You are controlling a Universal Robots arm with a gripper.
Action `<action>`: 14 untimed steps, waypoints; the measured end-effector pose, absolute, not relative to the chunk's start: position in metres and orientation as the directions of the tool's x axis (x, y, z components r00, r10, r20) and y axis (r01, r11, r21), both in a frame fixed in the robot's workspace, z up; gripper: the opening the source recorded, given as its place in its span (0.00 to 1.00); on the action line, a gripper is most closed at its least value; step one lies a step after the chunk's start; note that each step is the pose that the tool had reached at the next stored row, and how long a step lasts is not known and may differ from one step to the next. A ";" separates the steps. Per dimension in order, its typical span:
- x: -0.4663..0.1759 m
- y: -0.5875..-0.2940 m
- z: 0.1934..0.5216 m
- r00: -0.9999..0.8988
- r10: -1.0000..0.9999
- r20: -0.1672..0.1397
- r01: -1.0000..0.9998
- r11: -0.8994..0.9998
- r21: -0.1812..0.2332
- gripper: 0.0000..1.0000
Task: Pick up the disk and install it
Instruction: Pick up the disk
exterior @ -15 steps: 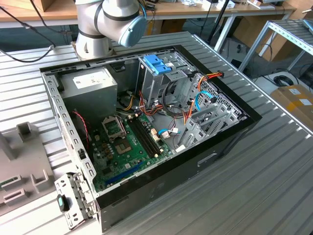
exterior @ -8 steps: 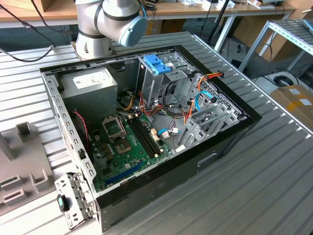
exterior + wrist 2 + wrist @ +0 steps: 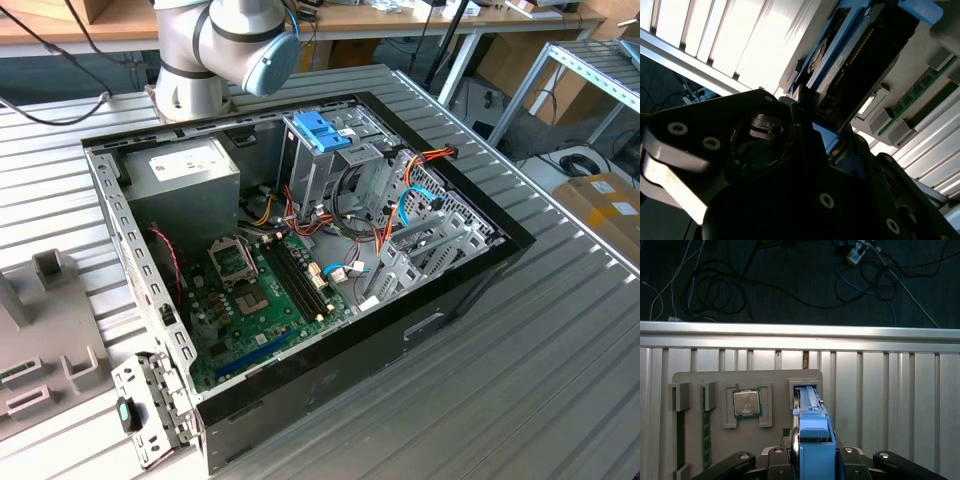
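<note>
The disk (image 3: pixel 815 440) is a flat drive in a bright blue carrier rail, standing on edge with its far end in a slot of the grey fixture tray (image 3: pixel 720 450). My gripper (image 3: pixel 815 462) sits at its near end, black fingers (image 3: pixel 785 460) pressed against both sides of the blue rail, shut on it. In the second wrist view the disk (image 3: pixel 840 60) shows its blue frame and connector edge just past the dark gripper body (image 3: pixel 805 115). The open computer case (image 3: pixel 300 260) lies on the slatted metal table.
The tray also carries a processor chip (image 3: pixel 746 403) and a green memory stick (image 3: pixel 704 430). The table's edge rail (image 3: pixel 800 335) runs just beyond it, with cables on the floor. Inside the case stands a metal cage with a blue handle (image 3: pixel 320 130). The arm's base (image 3: pixel 230 40) rises behind the case.
</note>
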State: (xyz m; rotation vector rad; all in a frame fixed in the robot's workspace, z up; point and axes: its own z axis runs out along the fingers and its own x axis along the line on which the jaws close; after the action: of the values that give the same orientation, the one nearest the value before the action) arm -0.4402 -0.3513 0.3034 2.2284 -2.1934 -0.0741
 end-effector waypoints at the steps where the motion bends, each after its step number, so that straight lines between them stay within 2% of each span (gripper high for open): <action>1: -0.440 -0.351 0.304 0.015 -1.000 -0.024 -0.999 -0.016 0.043 0.37; 14: -0.440 -0.347 0.315 0.015 -1.000 -0.024 -0.999 -0.016 0.043 0.37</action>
State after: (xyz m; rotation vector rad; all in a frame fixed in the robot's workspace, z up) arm -0.4402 -0.3474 0.3154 2.2283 -2.1934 -0.0741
